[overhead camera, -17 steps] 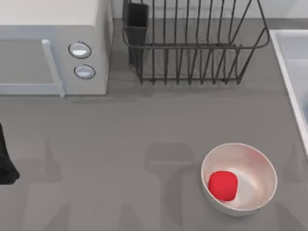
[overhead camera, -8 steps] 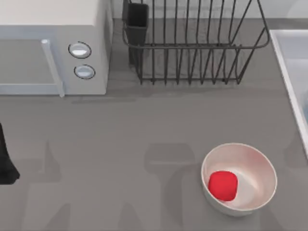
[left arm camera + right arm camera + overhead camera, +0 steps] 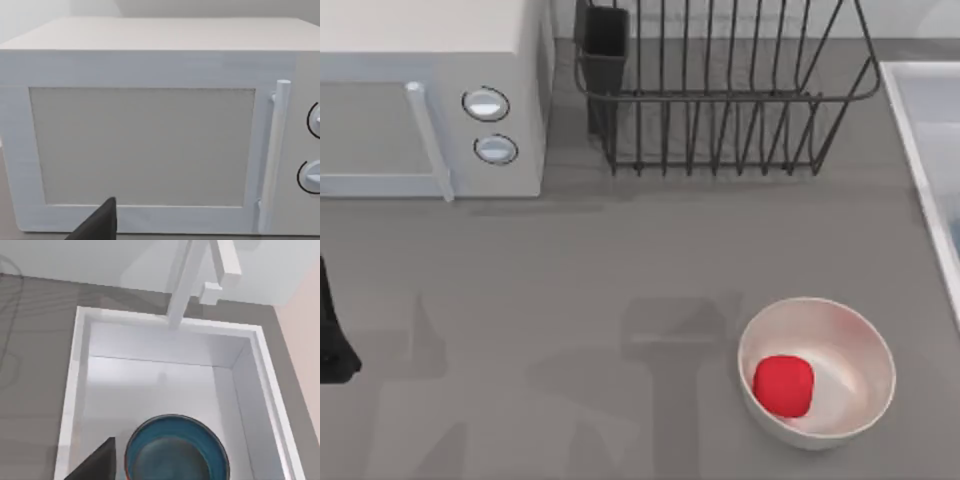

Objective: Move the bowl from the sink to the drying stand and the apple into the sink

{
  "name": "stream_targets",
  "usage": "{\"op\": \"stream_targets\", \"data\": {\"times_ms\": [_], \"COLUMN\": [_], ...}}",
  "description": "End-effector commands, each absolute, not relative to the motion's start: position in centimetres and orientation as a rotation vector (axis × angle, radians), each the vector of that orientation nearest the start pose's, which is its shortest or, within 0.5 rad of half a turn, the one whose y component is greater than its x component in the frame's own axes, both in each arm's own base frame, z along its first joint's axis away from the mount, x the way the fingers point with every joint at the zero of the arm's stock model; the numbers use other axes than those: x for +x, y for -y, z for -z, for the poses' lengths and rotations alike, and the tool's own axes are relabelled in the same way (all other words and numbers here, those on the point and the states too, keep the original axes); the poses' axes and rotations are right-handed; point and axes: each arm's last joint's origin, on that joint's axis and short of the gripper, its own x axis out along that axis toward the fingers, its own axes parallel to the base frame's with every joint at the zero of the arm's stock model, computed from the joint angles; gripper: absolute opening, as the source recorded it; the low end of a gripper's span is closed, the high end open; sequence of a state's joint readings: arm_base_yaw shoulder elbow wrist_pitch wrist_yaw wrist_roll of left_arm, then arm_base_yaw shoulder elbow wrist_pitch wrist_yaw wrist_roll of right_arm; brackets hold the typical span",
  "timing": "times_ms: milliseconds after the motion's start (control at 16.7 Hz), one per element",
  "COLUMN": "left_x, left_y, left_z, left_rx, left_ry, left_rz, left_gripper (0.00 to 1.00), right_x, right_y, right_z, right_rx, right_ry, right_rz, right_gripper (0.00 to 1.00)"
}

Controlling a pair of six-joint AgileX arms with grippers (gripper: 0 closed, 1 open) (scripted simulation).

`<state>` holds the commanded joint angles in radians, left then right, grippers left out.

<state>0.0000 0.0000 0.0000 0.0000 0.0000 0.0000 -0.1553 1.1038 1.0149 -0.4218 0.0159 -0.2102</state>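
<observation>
Down in the lower right of the top view sits the glossy white bowl [image 3: 817,371] on the grey table [image 3: 570,300], and the apple [image 3: 783,385] rests inside it, toward its left wall. Up at the top centre stands the drying stand [image 3: 720,90], its bars bare, with the small black square cup [image 3: 604,40] at its left corner. The white microwave [image 3: 430,100] fills the upper left. The sink [image 3: 925,130] runs along the right edge. In the right wrist view, the bowl [image 3: 175,450] lies on the sink floor at the lower centre, under the white faucet [image 3: 200,275]. The left arm [image 3: 332,330] is parked at the left edge. Whether either gripper is wide or narrow, I cannot tell.
</observation>
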Motion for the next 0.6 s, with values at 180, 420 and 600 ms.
{"op": "stream_targets", "data": {"times_ms": [180,420,600], "left_x": [10.6,10.6,10.6], "left_y": [0.1,0.1,0.1], "left_z": [-16.0,-16.0,-16.0], "left_rx": [0.0,0.0,0.0], "left_ry": [0.0,0.0,0.0], "left_rz": [0.0,0.0,0.0], "left_gripper": [1.0,1.0,1.0], "right_x": [30.7,36.7,40.0], "right_y": [5.3,7.2,8.8], "right_z": [-30.1,-27.0,-28.3], "right_rx": [-0.168,-0.123,-0.13], "right_ry": [-0.78,-0.974,-0.953], "right_rz": [0.075,0.031,0.036], "right_gripper": [1.0,1.0,1.0]}}
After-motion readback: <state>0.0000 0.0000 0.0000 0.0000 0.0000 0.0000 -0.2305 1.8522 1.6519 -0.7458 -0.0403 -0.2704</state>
